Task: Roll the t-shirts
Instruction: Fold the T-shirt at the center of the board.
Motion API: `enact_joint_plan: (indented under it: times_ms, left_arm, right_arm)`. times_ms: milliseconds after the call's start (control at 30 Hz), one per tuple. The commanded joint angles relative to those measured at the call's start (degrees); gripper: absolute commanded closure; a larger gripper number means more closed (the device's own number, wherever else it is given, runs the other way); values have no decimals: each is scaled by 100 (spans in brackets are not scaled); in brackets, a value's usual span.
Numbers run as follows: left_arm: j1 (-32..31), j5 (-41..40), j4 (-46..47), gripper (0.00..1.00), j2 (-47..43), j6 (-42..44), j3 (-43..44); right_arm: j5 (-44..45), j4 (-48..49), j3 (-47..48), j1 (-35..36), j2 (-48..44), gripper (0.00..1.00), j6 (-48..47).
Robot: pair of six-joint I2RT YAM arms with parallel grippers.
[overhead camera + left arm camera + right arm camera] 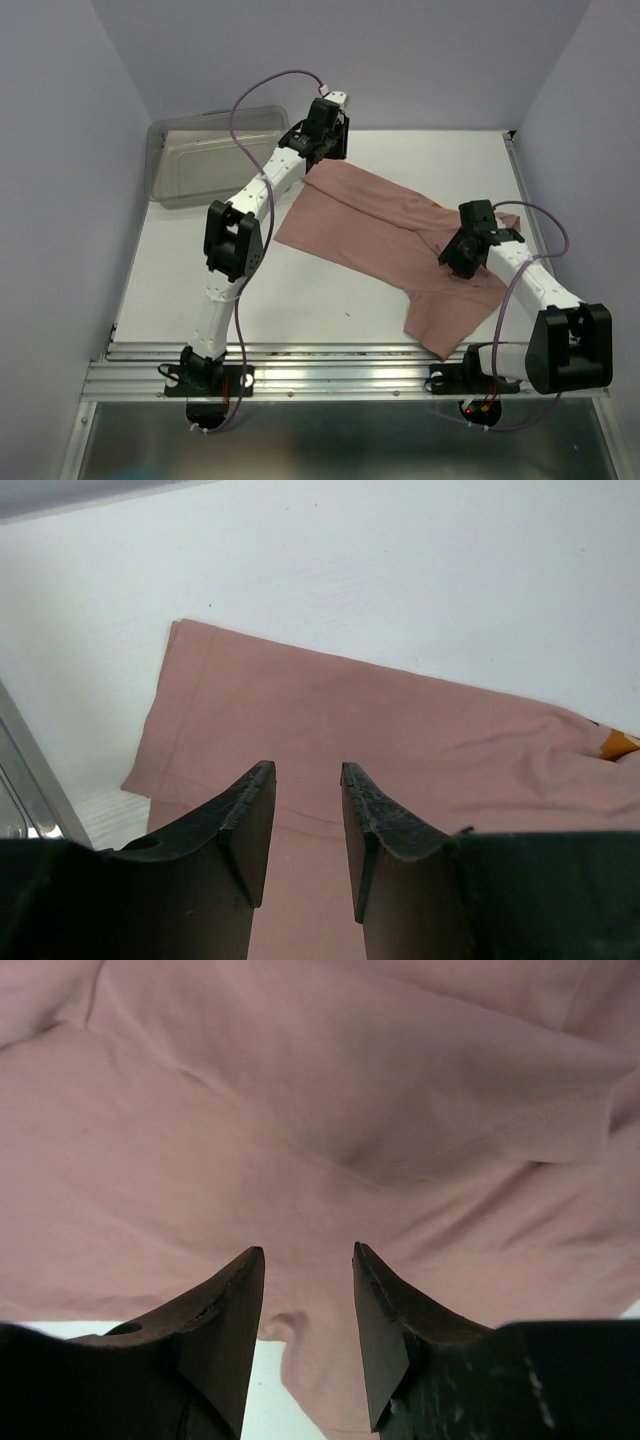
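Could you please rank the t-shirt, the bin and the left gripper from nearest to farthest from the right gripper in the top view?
1. t-shirt, directly beneath the right gripper.
2. left gripper, at the shirt's far corner.
3. bin, far-left corner.

The t-shirt (385,225) is plain dusty pink, with a small orange print (620,745) at one edge. The worktop (300,290) is white and the bin (205,160) clear grey. The left arm (255,195) and right arm (525,275) are white with black joints, their cables (290,72) purple.

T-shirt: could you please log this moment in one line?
t-shirt: unrolled | left claw: open, far edge | right claw: open, over shirt
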Motion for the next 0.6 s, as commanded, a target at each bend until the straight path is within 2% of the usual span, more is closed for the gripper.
enact_joint_plan:
  times_ms: [0,100,367,567]
  left_arm:
    - [-32,-131,45,57,-320,-112,-322]
    - [-41,-219,18,57,-390,-112,-444]
    - [-41,-271,-8,57,-469,-130,-533]
    - [-50,-298,-26,57,-470,-130,-550]
  right_arm:
    - [738,-254,119,242,118,54,59]
    - [1247,-412,322,444,538,54,-178]
    - [1459,-52,340,559,1251,55,-443]
    - [1811,71,392,559,1419,57,-460]
